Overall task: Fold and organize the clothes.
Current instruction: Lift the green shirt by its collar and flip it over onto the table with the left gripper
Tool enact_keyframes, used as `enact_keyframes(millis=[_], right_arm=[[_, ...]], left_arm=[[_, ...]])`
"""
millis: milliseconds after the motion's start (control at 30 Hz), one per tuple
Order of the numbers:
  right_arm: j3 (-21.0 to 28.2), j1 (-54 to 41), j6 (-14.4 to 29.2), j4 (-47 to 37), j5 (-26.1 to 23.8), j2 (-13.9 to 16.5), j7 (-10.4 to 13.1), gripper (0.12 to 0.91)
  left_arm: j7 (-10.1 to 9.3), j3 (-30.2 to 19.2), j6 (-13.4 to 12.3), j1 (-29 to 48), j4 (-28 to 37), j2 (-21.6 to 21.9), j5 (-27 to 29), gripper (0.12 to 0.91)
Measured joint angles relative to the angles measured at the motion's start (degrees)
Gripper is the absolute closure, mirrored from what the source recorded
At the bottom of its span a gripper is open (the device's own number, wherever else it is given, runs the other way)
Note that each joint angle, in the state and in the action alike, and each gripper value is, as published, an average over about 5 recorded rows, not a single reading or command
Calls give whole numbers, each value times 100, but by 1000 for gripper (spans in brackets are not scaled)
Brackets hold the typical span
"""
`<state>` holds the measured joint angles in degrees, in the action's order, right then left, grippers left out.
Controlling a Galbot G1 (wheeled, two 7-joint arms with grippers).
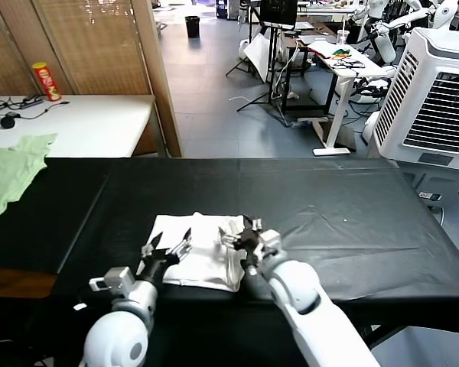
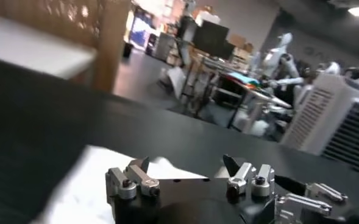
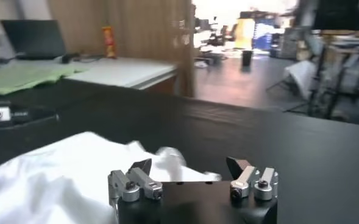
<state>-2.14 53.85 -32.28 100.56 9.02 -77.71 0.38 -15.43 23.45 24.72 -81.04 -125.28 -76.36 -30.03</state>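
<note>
While the folded white shirt (image 1: 199, 256) lies on the black table (image 1: 352, 229), both spread grippers, left (image 1: 170, 248) and right (image 1: 241, 233), move well above it, one over each side edge.

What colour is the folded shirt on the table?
Plain white; the folded shirt shows best in the head view.

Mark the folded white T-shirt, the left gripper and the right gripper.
folded white T-shirt (image 1: 206, 256), head view, middle of the folded fabric.
left gripper (image 1: 170, 248), head view, between its open fingertips.
right gripper (image 1: 242, 227), head view, between its open fingertips.
</note>
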Motion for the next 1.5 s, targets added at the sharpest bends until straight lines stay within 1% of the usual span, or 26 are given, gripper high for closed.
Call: enact_keyframes(millis=[100, 167, 200, 267, 400, 567, 667, 767, 900, 1133, 1200, 1233, 1333, 1367, 1400, 1500], right_arm=[[-47, 51, -157, 27, -398, -11, 241, 227], [-167, 149, -162, 134, -593, 6, 413, 227], [-248, 212, -127, 213, -644, 22, 479, 227], [-432, 355, -8, 408, -615, 64, 537, 227], [-797, 675, 186, 849, -340, 175, 477, 227], [-1188, 1121, 291, 1352, -12, 315, 313, 227], [-1399, 1385, 326, 1604, 104, 401, 231, 227], [-1576, 1595, 336, 1789, 167, 459, 208, 227], [-1716, 1765, 342, 1922, 177, 475, 206, 227], [-1764, 1872, 342, 1982, 163, 440, 206, 227], [-1765, 1889, 345, 1982, 154, 428, 206, 227], [-1764, 1896, 347, 1981, 149, 423, 205, 227], [-1763, 1913, 356, 1978, 133, 410, 203, 227], [-1763, 1919, 359, 1977, 128, 404, 202, 227], [-1763, 1925, 363, 1976, 121, 397, 201, 227], [-1764, 1952, 378, 1976, 63, 371, 195, 227]], left_arm=[[79, 85, -66, -6, 79, 9, 96, 232], [139, 131, -106, 20, 155, 16, 100, 232], [176, 152, -128, 38, 195, 20, 91, 232], [272, 199, -175, 85, 289, 40, 51, 232], [496, 306, -261, 210, 545, 114, -160, 232], [807, 466, -427, 402, 1022, 228, -447, 232], [927, 576, -516, 472, 1336, 286, -686, 232], [994, 684, -585, 501, 1599, 336, -896, 232], [1022, 750, -620, 513, 1818, 364, -1005, 232], [1033, 823, -602, 454, 1902, 357, -1433, 239], [1016, 861, -574, 431, 1902, 345, -1588, 277], [1001, 883, -554, 422, 1902, 339, -1674, 312], [939, 960, -497, 405, 1915, 324, -1941, 463], [921, 984, -484, 403, 1926, 321, -2018, 530], [906, 1005, -476, 402, 1939, 320, -2080, 580], [879, 1037, -471, 403, 1963, 320, -2124, 748]])
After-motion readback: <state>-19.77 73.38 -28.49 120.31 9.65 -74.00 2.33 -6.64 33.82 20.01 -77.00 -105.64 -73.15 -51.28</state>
